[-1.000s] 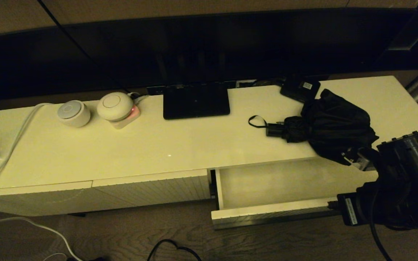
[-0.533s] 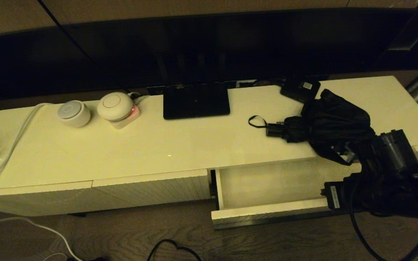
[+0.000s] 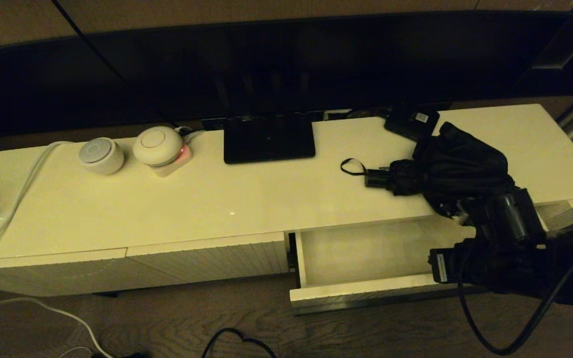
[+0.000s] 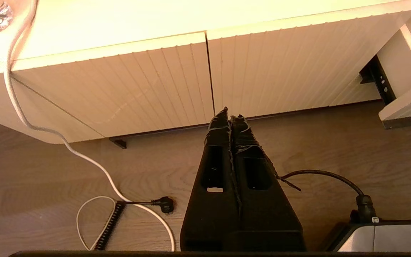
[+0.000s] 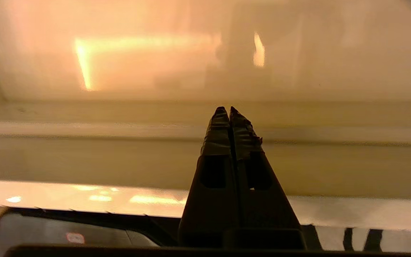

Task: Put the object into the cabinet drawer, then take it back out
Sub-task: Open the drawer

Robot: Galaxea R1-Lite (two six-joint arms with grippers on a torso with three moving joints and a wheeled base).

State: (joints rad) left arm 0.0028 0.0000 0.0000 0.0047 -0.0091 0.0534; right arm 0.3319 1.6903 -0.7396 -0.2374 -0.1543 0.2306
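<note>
Right now your right gripper (image 5: pixel 229 109), fingers pressed together, hangs over the open cabinet drawer (image 3: pixel 366 293); the umbrella (image 3: pixel 445 171) lies just beyond it, handle pointing left.

A home living room: a long cream TV cabinet (image 3: pixel 167 209) on wood-plank flooring (image 3: pixel 177 323), with a big dark screen (image 3: pixel 266 64) behind it and 2 small round gadgets (image 3: pixel 101 155) on top.
</note>
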